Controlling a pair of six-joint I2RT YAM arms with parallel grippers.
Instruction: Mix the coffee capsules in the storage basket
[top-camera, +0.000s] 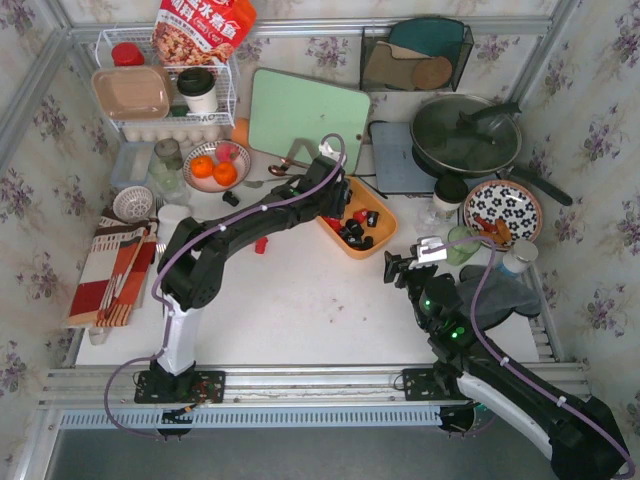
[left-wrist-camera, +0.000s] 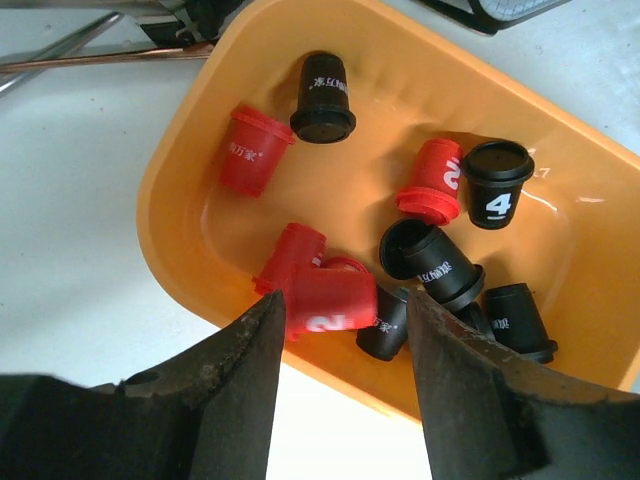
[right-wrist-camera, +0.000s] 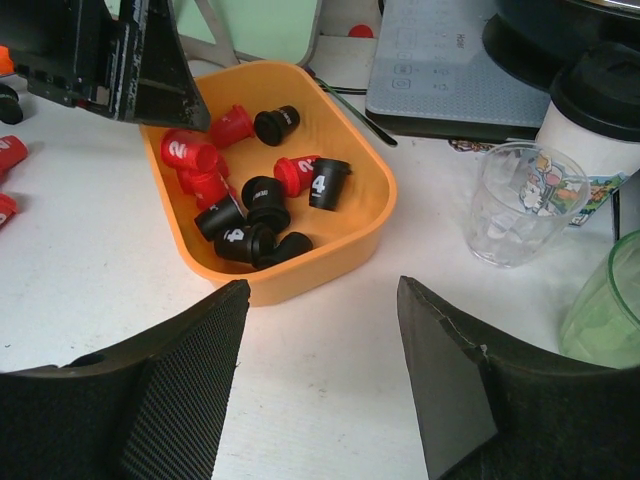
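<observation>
The storage basket (right-wrist-camera: 330, 255) sat on the table with your left gripper (left-wrist-camera: 343, 310) dipped in over one end wall. Its jaws were spread wide and clamped on nothing, though a red capsule marked 2 (left-wrist-camera: 328, 300) lay in the gap between them. Your right gripper (right-wrist-camera: 320, 300) hung well apart from the basket, facing its other end, also wide open and empty.

Inside the basket the coffee capsules (right-wrist-camera: 262, 190) lay tumbled, reds gathered at the left gripper's end and blacks bunched beside them (not well mixed, by my reading). A stray red capsule (top-camera: 261, 244) lay on the table outside the basket, beyond that same end.

I'd judge you were in the stirring step itself. The next move called for sweeping the left fingers through the pile toward the basket's opposite end — low enough to push capsules, gently enough to flip none over the rim.
</observation>
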